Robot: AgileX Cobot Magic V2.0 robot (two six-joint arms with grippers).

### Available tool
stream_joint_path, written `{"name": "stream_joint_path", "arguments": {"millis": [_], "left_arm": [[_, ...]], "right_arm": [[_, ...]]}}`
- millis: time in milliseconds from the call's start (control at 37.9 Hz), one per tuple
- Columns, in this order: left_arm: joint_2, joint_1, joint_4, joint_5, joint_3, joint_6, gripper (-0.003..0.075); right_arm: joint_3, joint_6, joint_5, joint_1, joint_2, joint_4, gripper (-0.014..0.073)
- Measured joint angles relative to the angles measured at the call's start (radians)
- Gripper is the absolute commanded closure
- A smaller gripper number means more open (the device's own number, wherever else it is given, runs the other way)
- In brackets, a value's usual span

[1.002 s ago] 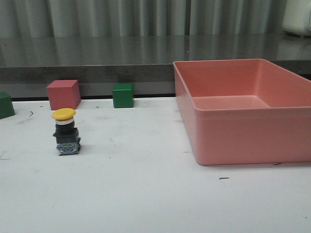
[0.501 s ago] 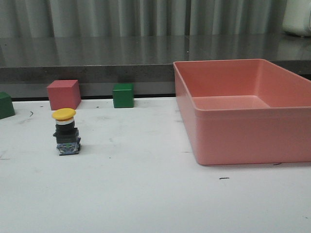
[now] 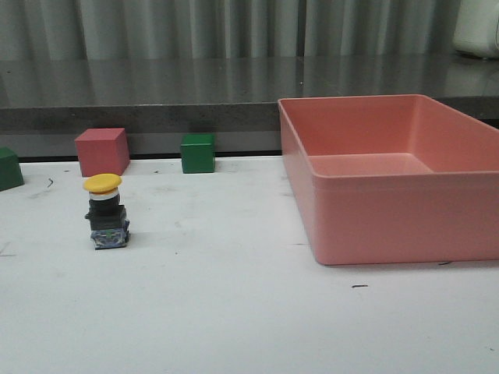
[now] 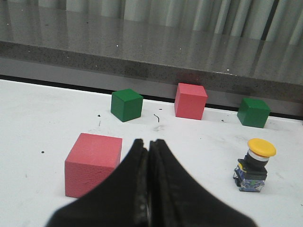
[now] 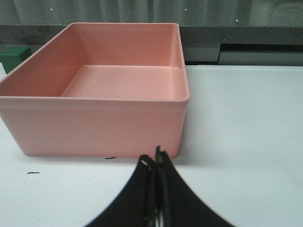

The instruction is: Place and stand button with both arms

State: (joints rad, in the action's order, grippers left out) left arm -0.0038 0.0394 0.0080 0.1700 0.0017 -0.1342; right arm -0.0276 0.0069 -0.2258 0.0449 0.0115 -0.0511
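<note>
Yellow-capped button (image 3: 106, 212) upright at left of frame on the white bench (image 3: 234, 312), seemingly already stood, hence left claw (image 4: 149, 146) and right claw (image 5: 156, 163) both pinched closed, empty.

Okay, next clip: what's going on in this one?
Nothing is being handled right now. The button stands upright on the white table, yellow cap up, in front of a pink cube. The left gripper and right gripper both have their fingers closed on nothing, clear of the button. The pink bin on the right looks empty.
</note>
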Motion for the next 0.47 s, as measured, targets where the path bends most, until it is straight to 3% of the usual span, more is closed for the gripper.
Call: {"name": "stream_joint_path", "arguments": {"millis": [475], "left_arm": [[0.0,0.0,0.0,0.0,0.0,0.0,0.0741]], "right_arm": [[0.0,-0.007,0.0,0.0,0.0,0.0,0.0664]]}}
